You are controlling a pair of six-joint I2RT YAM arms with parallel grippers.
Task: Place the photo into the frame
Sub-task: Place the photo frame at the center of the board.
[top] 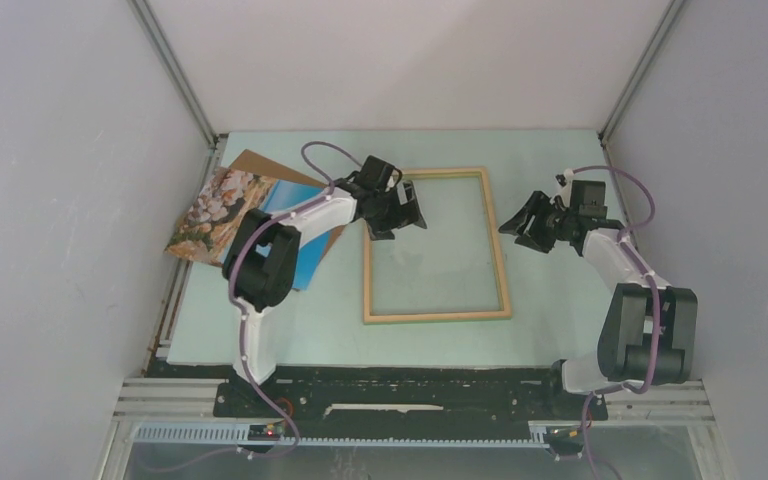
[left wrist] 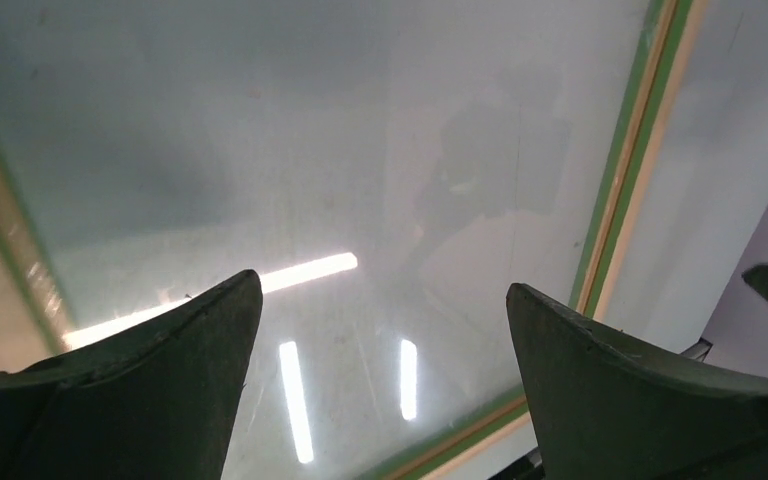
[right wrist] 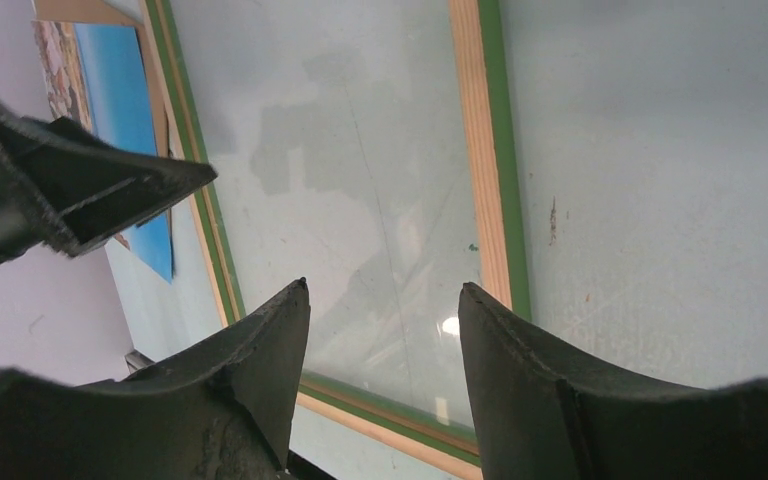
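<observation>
Overhead and right wrist show the photo (top: 210, 205); left hand (left wrist: 382, 283) wide, right hand (right wrist: 385, 285) half-open.

The top camera looks down from high up and behind, and sees the whole table (top: 360, 345). Both wrist cameras hang close over the frame (left wrist: 625, 170), looking down, and seem to share its glass pane.

The left arm (top: 310, 212) crosses above the photo (top: 215, 205), barring approach there. The desk (top: 545, 300) right of the frame (top: 437, 316) seems open.
</observation>
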